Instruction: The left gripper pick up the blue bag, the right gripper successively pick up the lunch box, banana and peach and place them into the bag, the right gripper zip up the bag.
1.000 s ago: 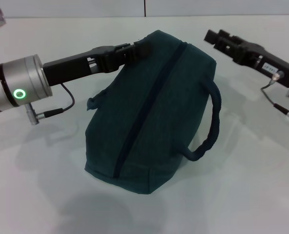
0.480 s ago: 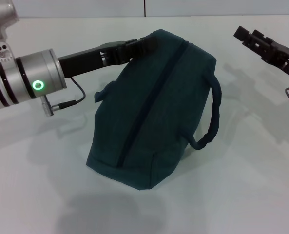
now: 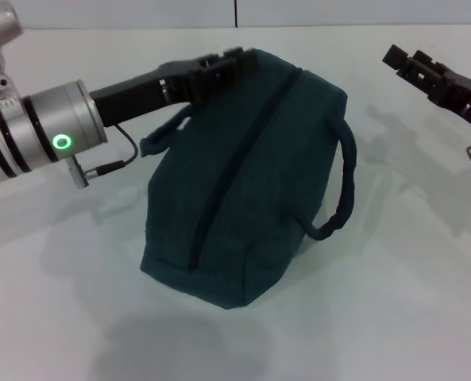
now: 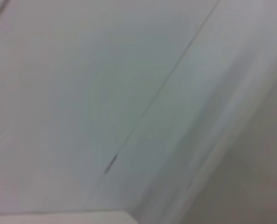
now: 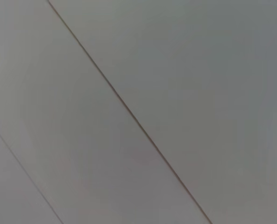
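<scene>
Left hand (image 3: 233, 62) pinching soft, boxy blue bag (image 3: 243, 182) at its far top edge.

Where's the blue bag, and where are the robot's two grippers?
blue bag (image 3: 243, 190), head view, on its side panel beside the zip.
left gripper (image 3: 233, 60), head view, at its fingertips on the bag's top.
right gripper (image 3: 400, 59), head view, at its fingertips.

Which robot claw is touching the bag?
The left gripper, at the blue bag's far top end. The right gripper hangs apart from it, off to the right.
</scene>
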You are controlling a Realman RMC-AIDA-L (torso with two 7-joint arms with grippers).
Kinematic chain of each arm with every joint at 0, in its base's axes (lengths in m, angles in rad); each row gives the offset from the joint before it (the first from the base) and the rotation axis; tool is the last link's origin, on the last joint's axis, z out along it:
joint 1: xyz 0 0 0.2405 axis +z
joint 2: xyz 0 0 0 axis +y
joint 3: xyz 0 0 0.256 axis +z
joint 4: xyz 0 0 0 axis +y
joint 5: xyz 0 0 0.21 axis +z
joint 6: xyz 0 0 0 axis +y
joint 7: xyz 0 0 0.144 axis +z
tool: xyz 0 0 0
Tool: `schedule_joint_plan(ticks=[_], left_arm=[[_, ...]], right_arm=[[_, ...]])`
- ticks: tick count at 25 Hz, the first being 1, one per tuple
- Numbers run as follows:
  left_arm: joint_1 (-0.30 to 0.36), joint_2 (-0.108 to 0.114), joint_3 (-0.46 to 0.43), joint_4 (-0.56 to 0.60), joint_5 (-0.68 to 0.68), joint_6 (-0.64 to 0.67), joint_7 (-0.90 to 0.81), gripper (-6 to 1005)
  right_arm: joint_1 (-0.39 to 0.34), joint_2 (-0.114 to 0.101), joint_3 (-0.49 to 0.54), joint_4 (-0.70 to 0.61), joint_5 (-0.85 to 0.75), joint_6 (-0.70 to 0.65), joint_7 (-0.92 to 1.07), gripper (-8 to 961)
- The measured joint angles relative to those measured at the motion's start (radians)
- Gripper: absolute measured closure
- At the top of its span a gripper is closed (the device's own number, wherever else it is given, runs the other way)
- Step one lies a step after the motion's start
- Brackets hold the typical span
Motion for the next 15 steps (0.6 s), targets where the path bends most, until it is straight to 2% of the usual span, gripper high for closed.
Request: schedule_joint_plan(ticks=[6,11,15], left_arm=[[0.009,0.006,-0.006,0.015,-0.06,-0.002,0.007,529],[0.01,0.012,-0.005,0.096,-0.055,0.0,0.006,296],[0.019,0.015,0.0,0.18,-0.052,0.021,-0.01,230]], right_arm=[[0.002,-0.003,-0.003,-0.003,-0.003,-0.04,-0.034,84],[0.004,-0.018,-0.006,-0.004,-0.024,-0.131,-0.094,84],[0.011,-0.038,-0.005,-0.014,-0.083,-0.245,-0.157,84]])
